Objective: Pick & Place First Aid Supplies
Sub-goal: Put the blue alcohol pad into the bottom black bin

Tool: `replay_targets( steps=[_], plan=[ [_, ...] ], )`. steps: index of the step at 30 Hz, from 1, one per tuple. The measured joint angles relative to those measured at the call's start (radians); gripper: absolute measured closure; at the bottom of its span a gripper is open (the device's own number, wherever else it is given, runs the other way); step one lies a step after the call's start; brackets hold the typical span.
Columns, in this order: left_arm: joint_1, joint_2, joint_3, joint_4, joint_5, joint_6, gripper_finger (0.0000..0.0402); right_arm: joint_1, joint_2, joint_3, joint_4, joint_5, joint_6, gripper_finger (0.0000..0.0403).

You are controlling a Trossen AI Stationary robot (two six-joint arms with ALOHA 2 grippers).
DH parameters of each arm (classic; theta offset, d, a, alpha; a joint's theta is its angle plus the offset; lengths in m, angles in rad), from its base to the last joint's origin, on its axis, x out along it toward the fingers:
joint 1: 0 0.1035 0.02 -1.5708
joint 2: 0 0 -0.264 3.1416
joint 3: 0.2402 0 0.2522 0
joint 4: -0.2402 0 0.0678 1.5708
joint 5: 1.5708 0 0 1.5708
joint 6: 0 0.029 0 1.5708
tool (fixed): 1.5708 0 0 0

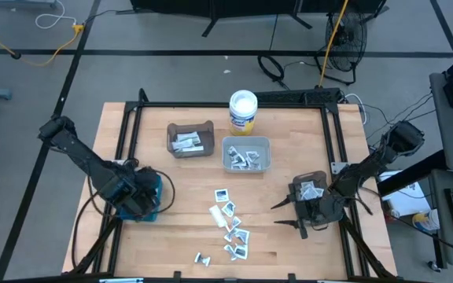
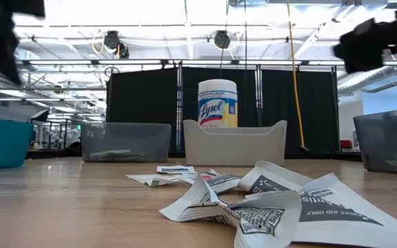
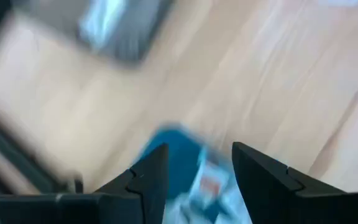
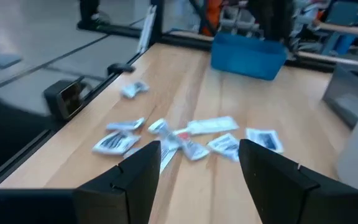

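The left gripper [image 1: 144, 198] hangs over the blue plastic bin [image 1: 149, 200], its dark wedge-shaped fingers [image 3: 148, 180] parted with nothing between them, a packet lying in the bin just beneath. The right gripper [image 1: 296, 215], fingers also spread and empty, waits beside a dark bin [image 1: 309, 189] well to the blue bin's right. Between them, flat crinkled white first aid supplies [image 1: 230, 224] lie scattered on the pale wooden table [image 1: 187, 173]. Farther off stand a brown bin [image 1: 190, 139], a grey bin [image 1: 246, 154] and a round white tub [image 1: 243, 111].
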Motion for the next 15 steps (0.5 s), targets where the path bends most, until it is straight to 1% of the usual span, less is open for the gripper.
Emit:
replay_targets(
  steps=[2, 3, 6, 8, 11, 15],
  plan=[
    [-0.031, 0.0, 0.032, 0.047, -0.129, 0.046, 0.022, -0.037, 0.031, 0.0, 0.083, -0.009, -0.026, 0.019],
    [-0.048, 0.0, 0.044, 0.087, -0.192, 0.079, 0.022, -0.059, 0.042, 0.0, 0.121, -0.033, -0.039, 0.019],
    [-0.09, 0.0, 0.05, 0.257, -0.391, 0.231, 0.022, -0.131, 0.059, 0.001, 0.201, -0.147, -0.057, 0.019],
    [-0.109, 0.0, 0.043, 0.374, -0.49, 0.35, 0.022, -0.176, 0.061, 0.007, 0.223, -0.22, -0.061, 0.019],
    [-0.121, 0.002, 0.035, 0.543, -0.572, 0.525, 0.022, -0.224, 0.061, 0.034, 0.227, -0.294, -0.074, 0.019],
    [-0.119, 0.002, 0.017, 0.788, -0.62, 0.774, 0.022, -0.272, 0.061, 0.101, 0.161, -0.372, -0.135, 0.019]
  ],
)
